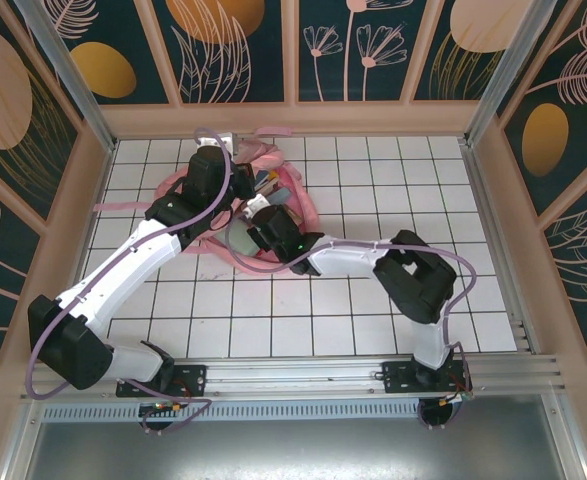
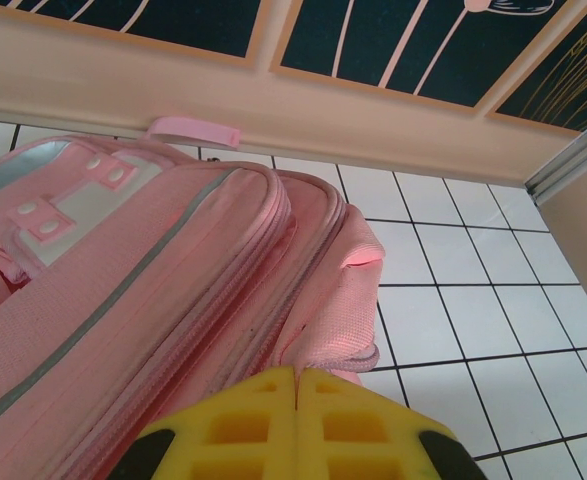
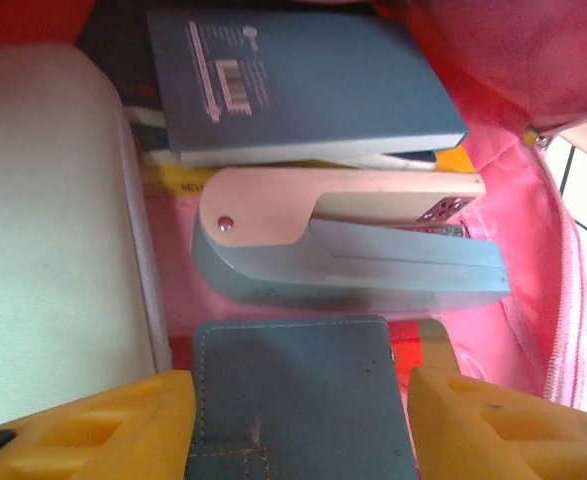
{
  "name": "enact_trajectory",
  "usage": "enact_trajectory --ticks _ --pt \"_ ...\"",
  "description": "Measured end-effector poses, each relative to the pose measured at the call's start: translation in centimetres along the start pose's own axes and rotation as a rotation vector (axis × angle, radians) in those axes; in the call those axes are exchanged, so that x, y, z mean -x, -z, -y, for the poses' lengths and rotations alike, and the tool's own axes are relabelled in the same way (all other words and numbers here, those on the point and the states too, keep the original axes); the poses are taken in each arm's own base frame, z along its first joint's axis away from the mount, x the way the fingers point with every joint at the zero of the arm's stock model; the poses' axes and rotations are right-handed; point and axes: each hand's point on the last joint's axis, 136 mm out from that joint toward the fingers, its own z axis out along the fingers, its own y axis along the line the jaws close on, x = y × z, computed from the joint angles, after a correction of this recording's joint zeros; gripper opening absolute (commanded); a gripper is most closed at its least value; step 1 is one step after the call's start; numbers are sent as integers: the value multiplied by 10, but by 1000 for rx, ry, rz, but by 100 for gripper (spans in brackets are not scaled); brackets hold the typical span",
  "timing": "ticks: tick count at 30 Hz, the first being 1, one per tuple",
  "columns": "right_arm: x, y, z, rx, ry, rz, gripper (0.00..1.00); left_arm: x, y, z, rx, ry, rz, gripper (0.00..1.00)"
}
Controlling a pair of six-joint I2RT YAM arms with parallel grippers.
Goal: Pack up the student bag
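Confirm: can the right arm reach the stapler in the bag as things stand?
Probably yes. The right tool is open inside the bag, and the stapler lies uncovered just ahead. A blue pouch lies in the tool's gap, apparently not gripped, and may hinder closing.

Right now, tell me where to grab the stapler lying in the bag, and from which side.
Grip the stapler across its mid-body, coming down into the open bag. It lies on its side, so jaws would likely close on its pink top and blue base; the notebook and blue case crowd those edges.
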Motion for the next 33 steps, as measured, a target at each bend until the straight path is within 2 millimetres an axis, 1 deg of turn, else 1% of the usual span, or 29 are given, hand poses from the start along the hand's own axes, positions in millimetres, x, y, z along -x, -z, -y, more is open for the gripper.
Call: enact_trajectory --ticks 3,7,10,12,16,17,19,22,24,25,26,27,28,29,32,33 --pt "15 21 7 24 -52 38 59 0 0 0 -1 0 0 0" --pt "33 55 27 47 -149 100 59 -1 -1 0 -1 0 -3 0" --pt "34 72 47 41 -220 123 58 -6 -2 0 -9 -1 -15 0" --pt "28 79 59 34 -261 122 58 -9 -3 1 -20 -2 -23 0" --pt "3 89 80 10 -341 99 57 -18 -6 4 -49 0 -42 0" --pt "-2 91 84 4 -358 95 57 -21 -6 4 -57 1 -49 3" --pt "-13 96 94 -3 -400 86 57 -31 -8 3 -73 5 -72 20" --pt "-24 100 104 -9 -453 82 58 -45 -11 2 -86 15 -108 22" --pt "-29 102 108 -12 -472 77 59 -49 -12 1 -90 23 -114 21" --pt "-32 102 109 -14 -483 75 63 -50 -12 0 -91 27 -112 22" --pt "-33 102 109 -12 -488 73 64 -52 -11 -1 -91 28 -111 26" --pt "-34 102 109 -9 -494 72 67 -54 -10 -2 -91 29 -110 35" --pt "-35 102 109 -7 -499 69 70 -55 -9 -3 -91 33 -110 40" --pt "-36 102 108 -1 -505 68 73 -56 -8 -4 -90 41 -110 41" --pt "-36 101 106 20 -521 65 76 -56 -5 -8 -77 57 -98 41" --pt "-35 101 105 30 -531 65 80 -56 -3 -11 -65 60 -88 42"
